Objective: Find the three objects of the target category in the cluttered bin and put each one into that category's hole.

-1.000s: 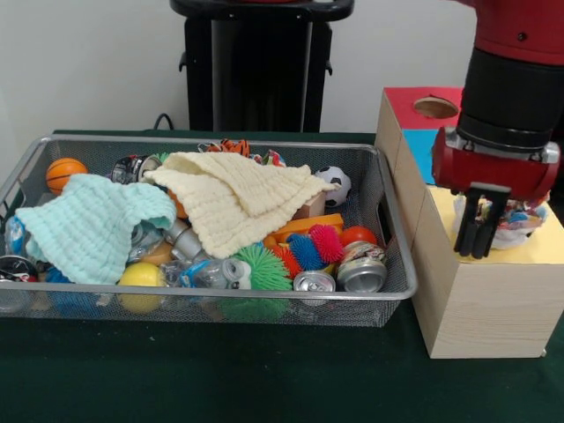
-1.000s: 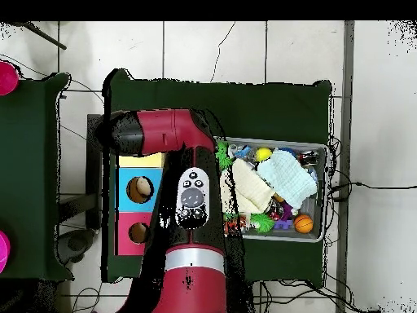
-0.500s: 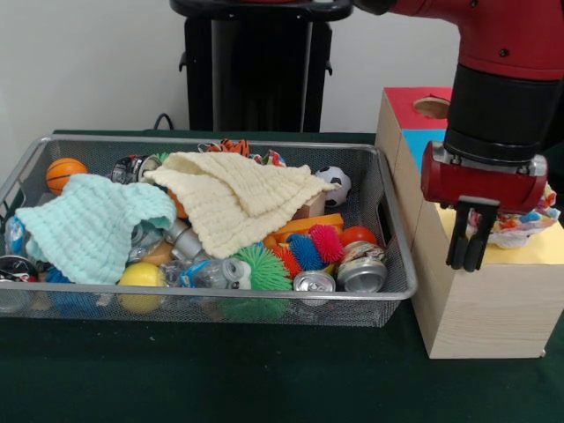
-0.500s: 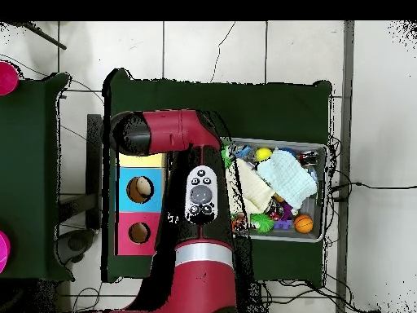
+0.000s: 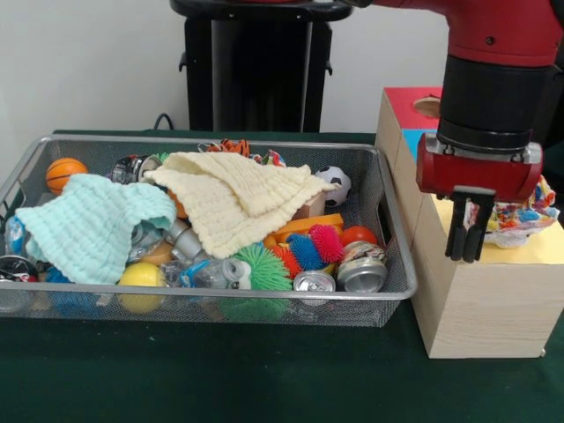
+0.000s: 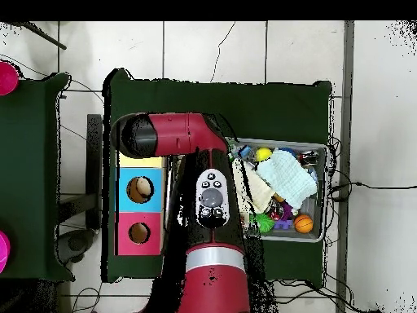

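A: Where is the red and black gripper point(image 5: 468, 251)?

B: In the front view it hangs over the near left part of the pale wooden sorting box point(image 5: 480, 300), in front of the box's yellow top panel. Its two dark fingers point(image 5: 462, 240) point down and sit close together, with nothing between them.

A: And what is on the box?

B: A crumpled, multicoloured plastic wrapper point(image 5: 520, 216) lies on the yellow panel, just right of the gripper and partly behind the red wrist. It looks like a snack bag, though it is too crushed for me to be sure. Behind it the box top runs blue, then red, and the red panel has a round hole point(image 5: 429, 107).

A: The bin?

B: The silver wire-mesh bin point(image 5: 388, 291) stands left of the box on the dark green tablecloth point(image 5: 220, 370). A cream waffle-weave cloth point(image 5: 238, 198) is draped across the middle of the pile and a mint green waffle-weave cloth point(image 5: 88, 225) covers the left part.

A: What shows around them?

B: A small orange basketball point(image 5: 64, 173) at the far left corner, a small black-and-white football point(image 5: 336, 183) by the far right wall, and two silver drink cans point(image 5: 361, 271) lying at the near right. Beside those are spiky rubber balls in green point(image 5: 261, 266), blue and pink. From overhead, the red arm point(image 6: 213, 244) covers the bin's left edge.
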Available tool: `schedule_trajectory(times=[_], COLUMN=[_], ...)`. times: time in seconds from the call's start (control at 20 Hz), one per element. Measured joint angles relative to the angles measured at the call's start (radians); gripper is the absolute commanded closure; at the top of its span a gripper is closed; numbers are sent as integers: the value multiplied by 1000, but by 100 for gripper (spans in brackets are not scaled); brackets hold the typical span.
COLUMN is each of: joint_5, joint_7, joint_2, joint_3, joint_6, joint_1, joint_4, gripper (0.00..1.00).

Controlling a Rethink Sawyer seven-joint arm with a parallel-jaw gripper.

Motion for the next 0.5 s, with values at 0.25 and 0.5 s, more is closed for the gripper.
schedule_trajectory(times=[0.25, 0.5], joint_5=[6, 17], joint_7=[0, 0], joint_2=[-59, -116], joint_3=[28, 31], joint_6=[72, 179], joint_1=[-25, -21], joint_4=[18, 17], gripper=[100, 100])
